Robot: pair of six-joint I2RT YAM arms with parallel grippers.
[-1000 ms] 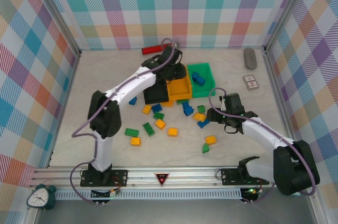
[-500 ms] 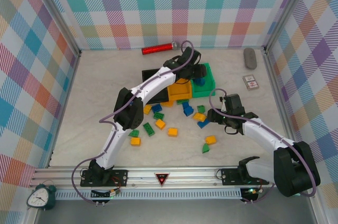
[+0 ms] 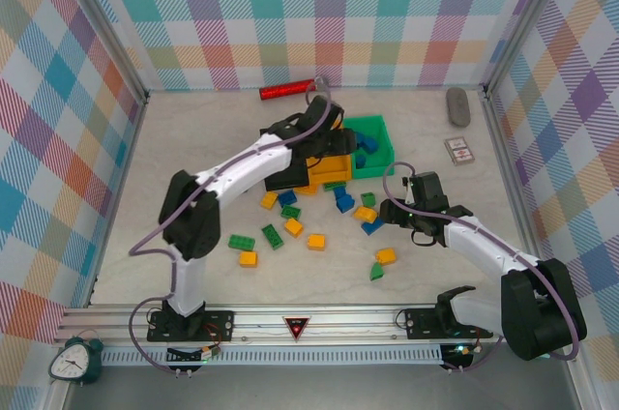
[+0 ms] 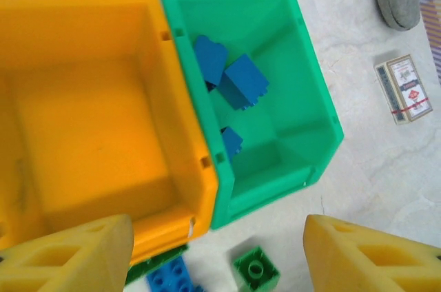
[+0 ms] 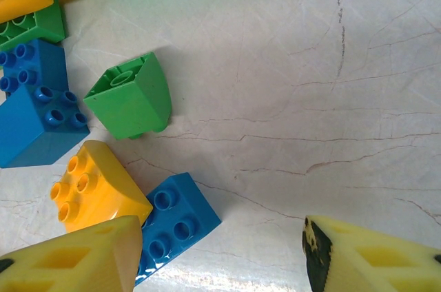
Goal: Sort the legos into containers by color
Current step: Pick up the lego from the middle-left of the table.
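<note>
Loose legos lie on the table in front of the bins, among them a green brick [image 3: 241, 242], a yellow one [image 3: 316, 241] and a blue one [image 3: 343, 200]. The green bin [image 3: 380, 130] [image 4: 313, 109] holds three blue bricks [image 4: 241, 82]. The orange bin [image 3: 329, 170] [image 4: 89, 127] looks empty. My left arm largely covers the black bin [image 3: 283, 176]. My left gripper [image 3: 338, 147] [image 4: 217, 240] hangs open over the orange bin, near the green one, holding nothing. My right gripper [image 3: 392, 214] [image 5: 220, 237] is open low over the table, with a blue brick [image 5: 172, 226] by its left finger.
A red cylinder [image 3: 287, 91] lies behind the bins. A grey oval object [image 3: 457, 105] and a small card box [image 3: 458, 150] sit at the right. A yellow brick [image 5: 96, 185] and a green brick [image 5: 131, 96] lie close to my right gripper. Checkered walls enclose the table.
My left arm swung right over the green bin, then drew back toward the orange bin. The right arm has hardly moved.
</note>
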